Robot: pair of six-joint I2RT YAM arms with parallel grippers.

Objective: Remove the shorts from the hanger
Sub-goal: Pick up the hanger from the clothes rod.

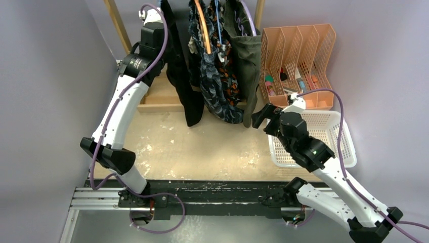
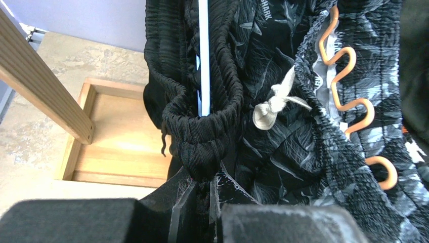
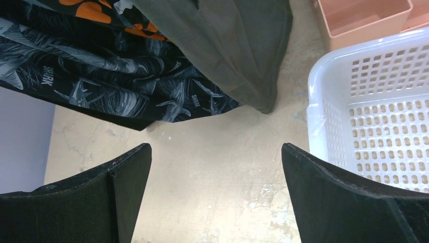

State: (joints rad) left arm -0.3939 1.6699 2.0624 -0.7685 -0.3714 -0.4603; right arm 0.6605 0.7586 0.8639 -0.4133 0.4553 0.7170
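Left tool [image 2: 202,205] pinches the waistband of the black shorts [image 2: 202,134]. Right tool [image 3: 215,190] is spread wide over the tabletop [image 3: 212,147], holding nothing. Four shorts hang together: black, wavy dark pair [image 1: 222,107], orange pair [image 1: 231,85], green pair [image 1: 248,66]. One basket [image 3: 324,101] is near.

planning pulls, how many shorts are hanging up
4: plain black pair far left, dark wavy-patterned pair next, orange-blotched pair beside it, olive green pair rightmost. Others may hide between.

There are four pairs of shorts [image 1: 215,96], one white basket [image 1: 330,127] and one peach organizer [image 1: 298,48] (four slots).
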